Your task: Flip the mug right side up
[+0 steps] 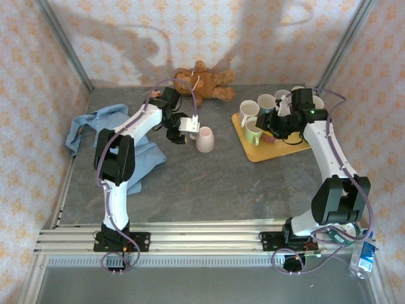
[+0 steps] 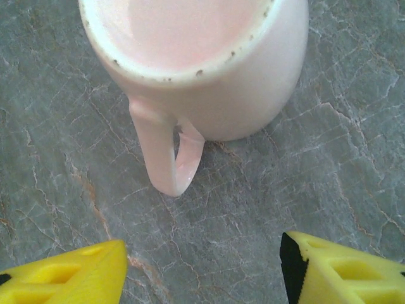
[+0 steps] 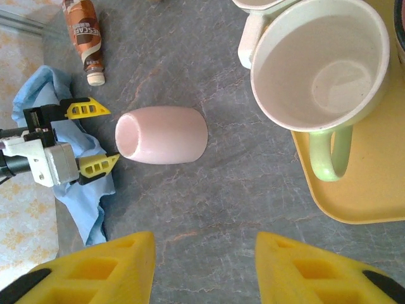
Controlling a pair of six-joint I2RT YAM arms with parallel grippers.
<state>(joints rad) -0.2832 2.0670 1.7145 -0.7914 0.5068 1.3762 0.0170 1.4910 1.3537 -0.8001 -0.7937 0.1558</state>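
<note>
Left claw [image 2: 202,278]: yellow fingertips stand apart, gripping nothing; bare grey table shows between them.
Mug [image 2: 196,63]: pale pink, mouth down on the table with its unglazed foot ring up; it sits just beyond the left claw's fingertips, not between them; whether they touch cannot be told.
Handle [image 2: 166,155]: points back toward the left claw, roughly in line with the gap between its fingers.
Right claw [image 3: 205,266]: yellow fingers apart and clamped on nothing; it hangs over the table beside the tray's left edge, well apart from the pink mug.
Tray [image 3: 380,190]: yellow, to the right of the pink mug; a light green mug [image 3: 323,69] stands upright on it, and a cream mug [image 3: 253,25] stands upright just behind the green one.
Writing: a brown bottle [image 3: 84,38] lies on the table past the pink mug; part of its label reads "ESCAF"; the remaining letters are cut off.
Surface: grey table [image 1: 209,190] with a veined stone pattern; a crumpled blue cloth [image 1: 95,126] lies at the left, a brown teddy bear [image 1: 201,83] at the back.
Room: cream walls [image 1: 253,31] with an orange floral print enclose the table on three sides; a metal rail [image 1: 202,237] runs along the near edge.
</note>
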